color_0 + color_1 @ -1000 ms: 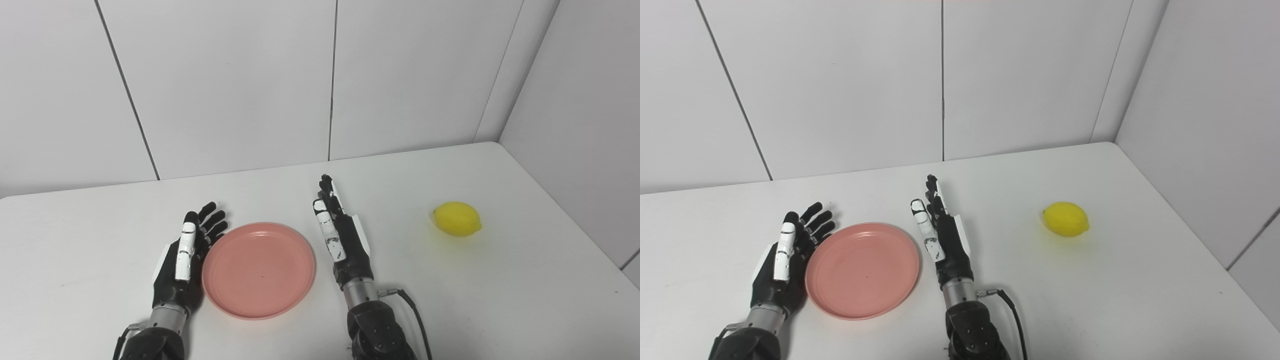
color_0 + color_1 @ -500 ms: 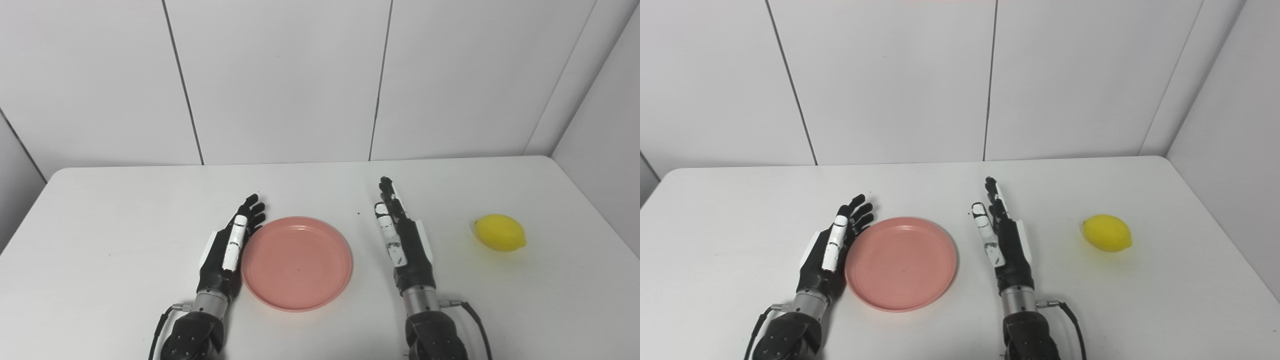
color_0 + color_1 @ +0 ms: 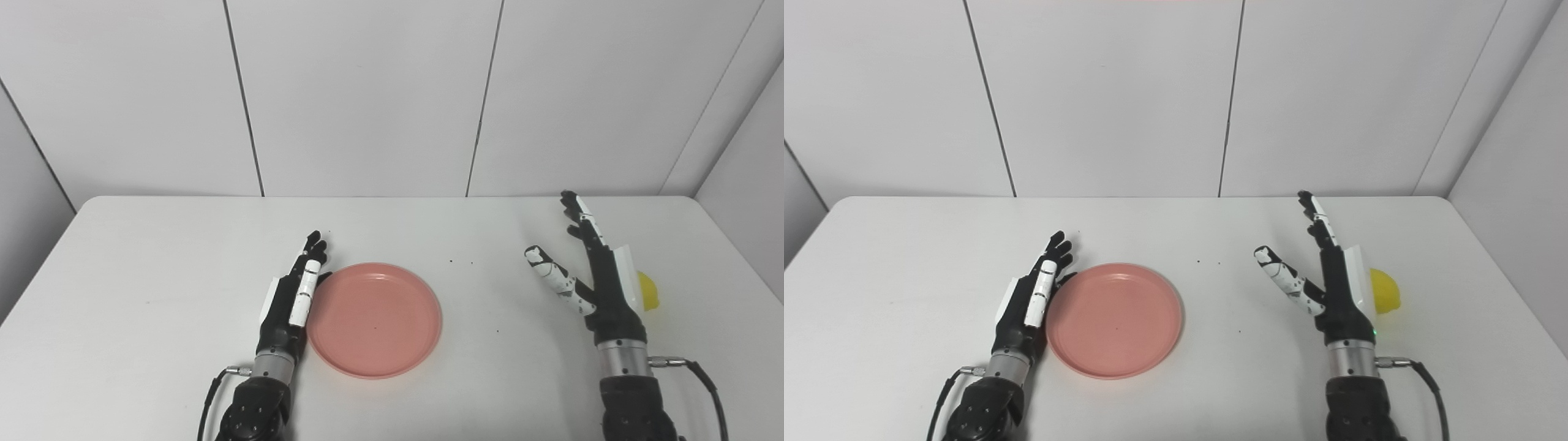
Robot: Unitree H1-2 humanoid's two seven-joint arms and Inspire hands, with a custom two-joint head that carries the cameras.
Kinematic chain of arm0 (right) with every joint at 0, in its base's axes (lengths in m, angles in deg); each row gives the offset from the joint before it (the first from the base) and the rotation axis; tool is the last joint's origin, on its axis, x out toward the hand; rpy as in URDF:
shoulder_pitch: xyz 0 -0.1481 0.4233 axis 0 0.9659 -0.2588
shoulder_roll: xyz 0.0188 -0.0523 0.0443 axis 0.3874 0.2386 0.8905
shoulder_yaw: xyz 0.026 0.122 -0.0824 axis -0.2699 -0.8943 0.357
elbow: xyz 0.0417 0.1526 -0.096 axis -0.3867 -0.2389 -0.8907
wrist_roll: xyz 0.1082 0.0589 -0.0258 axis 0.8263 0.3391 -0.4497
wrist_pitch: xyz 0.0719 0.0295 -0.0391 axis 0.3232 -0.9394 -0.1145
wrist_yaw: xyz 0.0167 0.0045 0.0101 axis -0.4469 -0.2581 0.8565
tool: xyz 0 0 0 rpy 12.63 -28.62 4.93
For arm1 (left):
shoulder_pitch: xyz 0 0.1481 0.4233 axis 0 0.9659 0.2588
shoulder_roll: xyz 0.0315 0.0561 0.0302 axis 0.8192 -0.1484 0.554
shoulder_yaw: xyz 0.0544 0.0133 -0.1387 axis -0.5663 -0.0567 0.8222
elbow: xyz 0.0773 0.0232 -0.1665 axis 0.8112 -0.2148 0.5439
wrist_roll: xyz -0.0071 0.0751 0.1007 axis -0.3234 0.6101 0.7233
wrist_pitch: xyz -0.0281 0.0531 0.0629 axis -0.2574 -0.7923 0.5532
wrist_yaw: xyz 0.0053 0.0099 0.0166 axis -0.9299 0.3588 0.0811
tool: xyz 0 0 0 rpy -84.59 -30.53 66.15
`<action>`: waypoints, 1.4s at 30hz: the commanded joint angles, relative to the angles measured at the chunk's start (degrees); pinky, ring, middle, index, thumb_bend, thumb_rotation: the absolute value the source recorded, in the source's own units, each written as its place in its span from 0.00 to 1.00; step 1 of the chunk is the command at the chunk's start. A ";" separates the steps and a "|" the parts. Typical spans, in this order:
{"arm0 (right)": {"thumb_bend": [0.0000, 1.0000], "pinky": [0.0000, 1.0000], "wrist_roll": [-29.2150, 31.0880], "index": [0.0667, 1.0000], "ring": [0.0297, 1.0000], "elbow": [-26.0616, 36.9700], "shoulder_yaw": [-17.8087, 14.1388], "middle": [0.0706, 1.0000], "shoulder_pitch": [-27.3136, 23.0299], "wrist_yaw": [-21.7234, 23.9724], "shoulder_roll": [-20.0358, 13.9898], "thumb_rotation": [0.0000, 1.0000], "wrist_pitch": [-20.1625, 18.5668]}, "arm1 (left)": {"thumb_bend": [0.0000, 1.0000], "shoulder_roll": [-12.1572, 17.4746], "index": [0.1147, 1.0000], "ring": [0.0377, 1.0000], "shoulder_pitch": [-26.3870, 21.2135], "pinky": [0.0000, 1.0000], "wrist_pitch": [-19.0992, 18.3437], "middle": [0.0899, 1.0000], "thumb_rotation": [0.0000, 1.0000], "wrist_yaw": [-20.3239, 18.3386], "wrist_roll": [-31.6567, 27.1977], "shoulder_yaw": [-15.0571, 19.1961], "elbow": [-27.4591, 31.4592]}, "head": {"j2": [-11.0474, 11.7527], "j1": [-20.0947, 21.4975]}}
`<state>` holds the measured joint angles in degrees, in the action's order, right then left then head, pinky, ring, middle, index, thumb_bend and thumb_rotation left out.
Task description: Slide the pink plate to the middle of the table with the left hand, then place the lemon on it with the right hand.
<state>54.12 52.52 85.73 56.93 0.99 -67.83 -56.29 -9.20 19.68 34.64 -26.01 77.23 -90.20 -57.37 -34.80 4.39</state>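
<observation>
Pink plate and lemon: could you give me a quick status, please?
Both hands open: left hand against pink plate; right hand beside lemon, not gripping. Nothing in the way.

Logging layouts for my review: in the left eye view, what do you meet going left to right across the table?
left hand → pink plate → right hand → lemon, which shows only partly from behind the right hand.

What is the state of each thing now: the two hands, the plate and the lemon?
Round pink plastic plate: flat on the white table, empty.
Yellow lemon: on the table, partly hidden behind the right hand.
Left hand: open, against the plate's left rim.
Right hand: open, holding nothing.
</observation>
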 commanded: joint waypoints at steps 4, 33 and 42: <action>0.74 0.86 -4.15 0.90 0.90 3.45 -2.08 0.90 -0.69 0.66 -3.92 0.65 -5.13 | 0.48 -0.11 0.95 0.95 -1.60 0.98 1.73 0.96 1.00 1.05 0.94 0.32 0.70 | -0.75 1.69; 0.86 0.77 -7.24 0.85 0.85 0.72 -5.55 0.87 -1.78 6.27 -14.17 0.41 -18.68 | 0.51 0.75 0.92 0.93 -3.25 0.93 13.23 0.92 1.00 -1.30 -4.96 3.75 -5.16 | -0.17 7.23; 0.90 0.74 -7.93 0.85 0.85 -0.87 -4.27 0.87 -2.38 9.09 -15.81 0.37 -20.76 | 0.51 1.12 0.90 0.92 -3.48 0.92 12.78 0.91 1.00 -1.62 -4.64 4.15 -5.79 | -0.32 8.84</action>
<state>46.58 50.95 81.57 56.62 9.93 -81.74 -76.01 -8.60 17.45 45.94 -27.03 73.32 -86.05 -62.84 -35.07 13.27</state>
